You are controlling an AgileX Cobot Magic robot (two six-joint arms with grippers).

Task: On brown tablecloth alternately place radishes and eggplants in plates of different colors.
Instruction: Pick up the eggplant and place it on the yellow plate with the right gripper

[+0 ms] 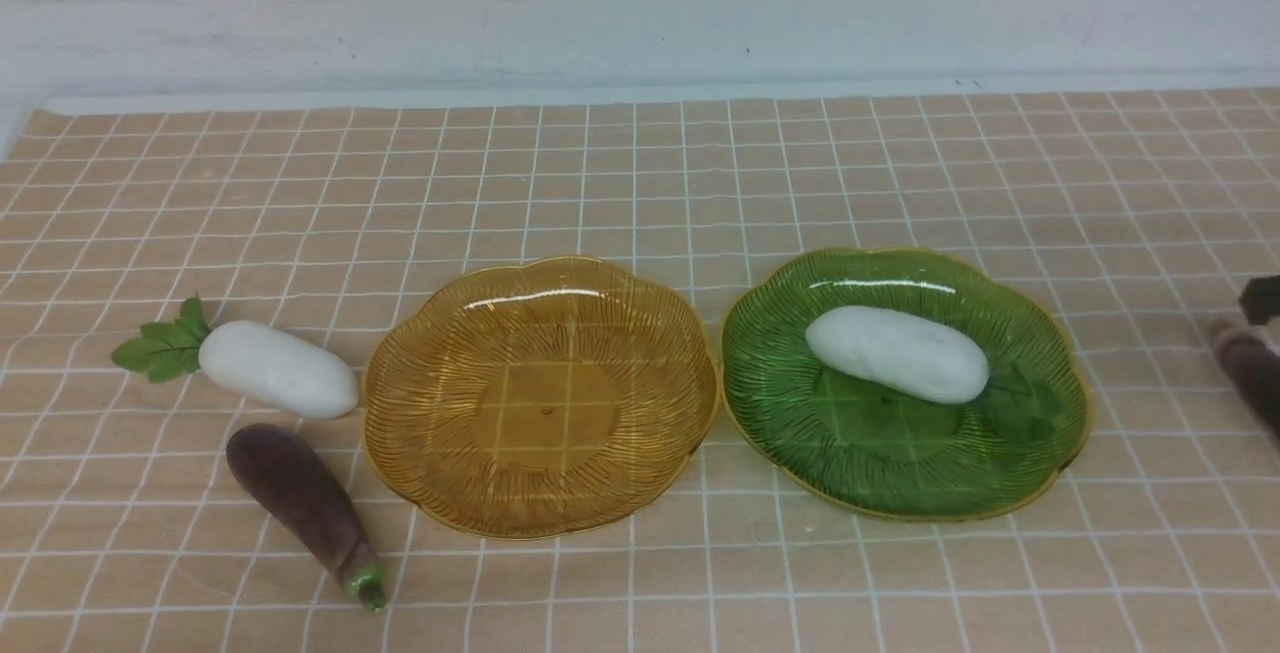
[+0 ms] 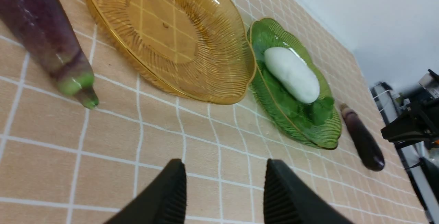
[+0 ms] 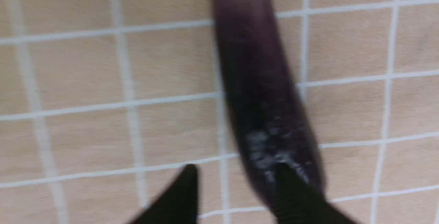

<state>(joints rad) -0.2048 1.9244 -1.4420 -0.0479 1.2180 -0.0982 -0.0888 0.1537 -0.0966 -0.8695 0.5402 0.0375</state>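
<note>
On the brown tablecloth (image 1: 640,183), an amber plate (image 1: 540,493) lies bare beside a green plate (image 1: 880,473) that holds one white radish (image 1: 897,353). Another radish (image 1: 278,368) and an eggplant (image 1: 300,498) lie left of the amber plate. A second eggplant (image 1: 1250,373) lies at the far right edge. In the blurred right wrist view, my right gripper (image 3: 236,169) hangs open close over that eggplant (image 3: 260,90), with one fingertip (image 3: 288,186) in front of its thick end. My left gripper (image 2: 223,164) is open over bare cloth, near the left eggplant (image 2: 44,35).
A white wall (image 1: 640,3) runs behind the table's far edge. The two plates almost touch at their rims. A dark piece of the right arm (image 1: 1262,298) pokes in at the far right. Robot hardware (image 2: 411,124) stands beyond the table's right side.
</note>
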